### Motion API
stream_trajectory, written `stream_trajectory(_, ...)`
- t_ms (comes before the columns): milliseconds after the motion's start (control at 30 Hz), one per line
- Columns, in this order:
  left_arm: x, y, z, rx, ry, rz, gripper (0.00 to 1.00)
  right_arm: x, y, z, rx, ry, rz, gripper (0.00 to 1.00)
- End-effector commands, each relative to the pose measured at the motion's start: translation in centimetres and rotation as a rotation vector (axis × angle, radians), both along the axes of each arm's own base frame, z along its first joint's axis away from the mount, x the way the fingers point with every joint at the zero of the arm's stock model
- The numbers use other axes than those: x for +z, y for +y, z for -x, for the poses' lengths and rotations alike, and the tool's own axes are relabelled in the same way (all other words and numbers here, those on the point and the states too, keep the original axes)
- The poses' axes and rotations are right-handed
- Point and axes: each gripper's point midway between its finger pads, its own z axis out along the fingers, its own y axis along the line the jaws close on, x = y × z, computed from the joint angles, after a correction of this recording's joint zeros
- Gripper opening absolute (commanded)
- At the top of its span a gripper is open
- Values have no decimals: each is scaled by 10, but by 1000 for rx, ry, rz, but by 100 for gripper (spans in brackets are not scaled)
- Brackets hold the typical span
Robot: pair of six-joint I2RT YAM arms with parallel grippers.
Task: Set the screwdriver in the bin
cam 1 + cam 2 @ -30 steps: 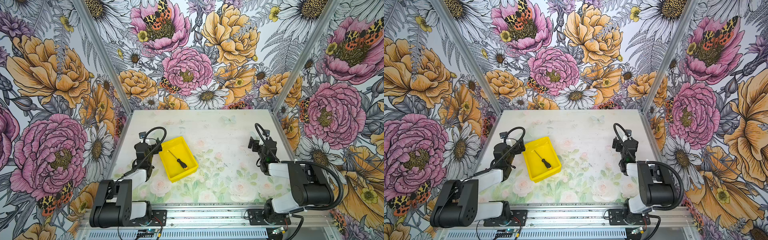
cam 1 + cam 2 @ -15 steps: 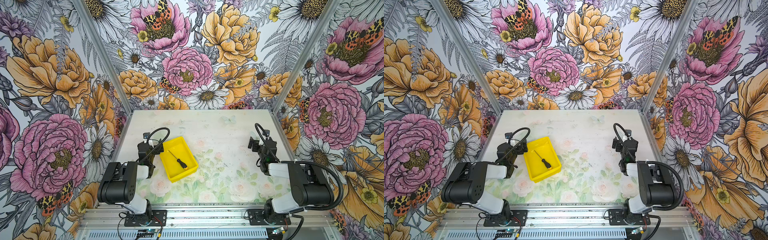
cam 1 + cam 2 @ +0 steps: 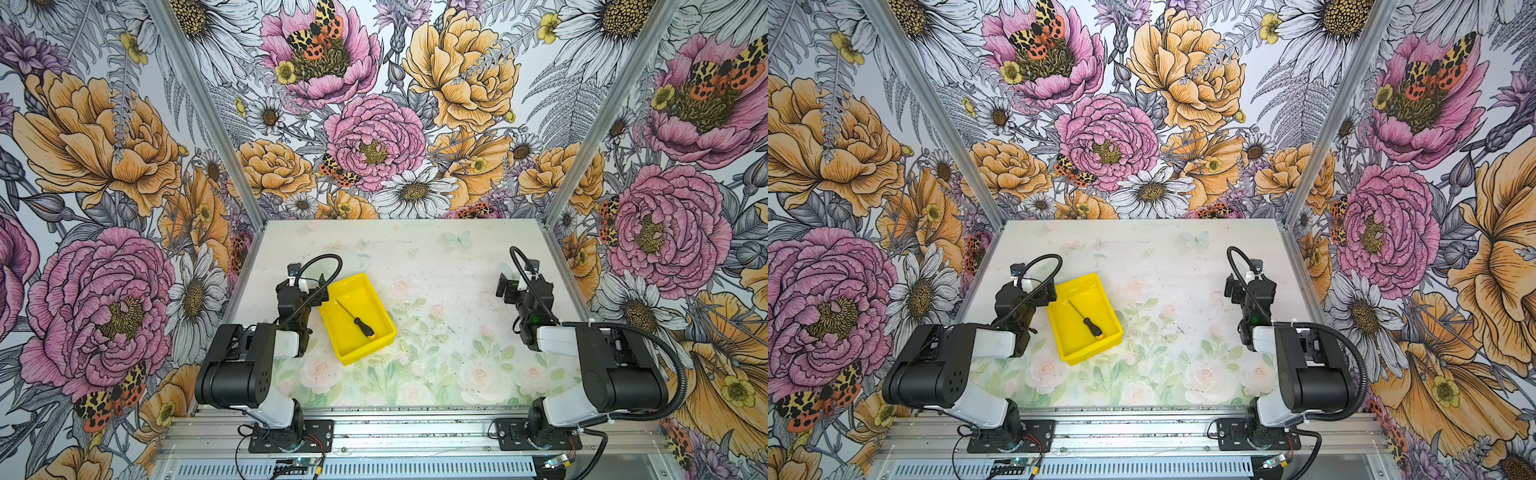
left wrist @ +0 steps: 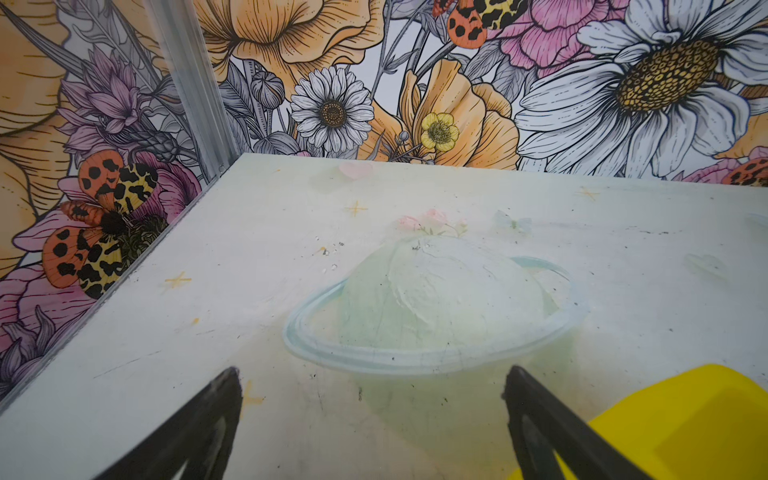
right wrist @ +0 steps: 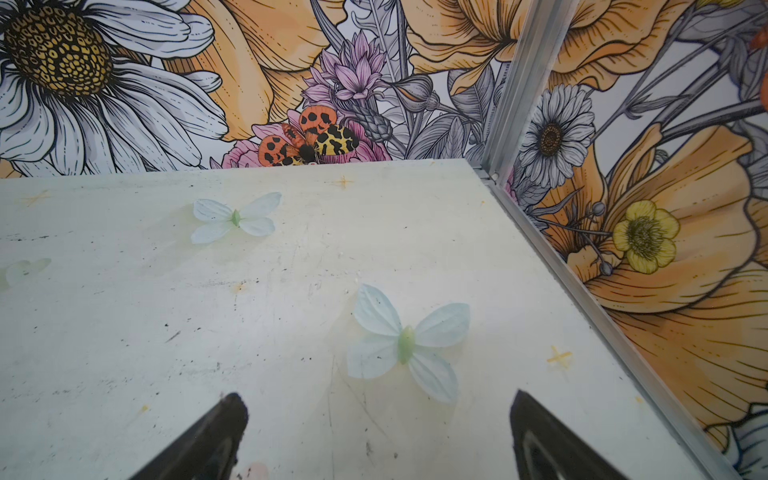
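Lying flat inside the bin (image 3: 356, 318) in both top views: the screwdriver (image 3: 356, 321), diagonal on the bin floor, thin shaft pointing toward the back wall, black handle and orange cap toward the bin's near right corner. Nothing is touching it.

Bin (image 3: 1084, 318): yellow, sitting on the bench (image 3: 436, 266) left of centre, turned at a slight angle to the bench edges.

Left hand (image 3: 321, 289): sitting just beside the bin's far left corner, outside the wall, apart from the screwdriver, which is lying to its right and nearer the front. In the left wrist view the two black fingers (image 4: 199, 428) are standing wide apart with only bare bench between them; a corner of the bin (image 4: 690, 424) is showing behind the one finger. Hand is open, gripping nothing.

Right hand (image 3: 504, 286): hanging over the right side of the bench, well apart from bin and screwdriver, with a wide stretch of bench between. In the right wrist view its fingers (image 5: 208, 440) are spread, nothing between them but the bench surface and a printed pale butterfly (image 5: 405, 340). Hand is open and empty.

Both arms are folded back toward the front rail.
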Motion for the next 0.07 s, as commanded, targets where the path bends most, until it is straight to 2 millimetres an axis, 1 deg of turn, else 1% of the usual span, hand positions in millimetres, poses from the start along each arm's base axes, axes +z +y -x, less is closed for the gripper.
stream_trajectory(0, 9, 3, -2, -5, -32, 3, 99, 4, 1, -2, 1, -26, -9, 99)
stream_trajectory(33, 10, 1, -2, -3, -35, -9, 99, 4, 1, -2, 2, -29, -9, 99)
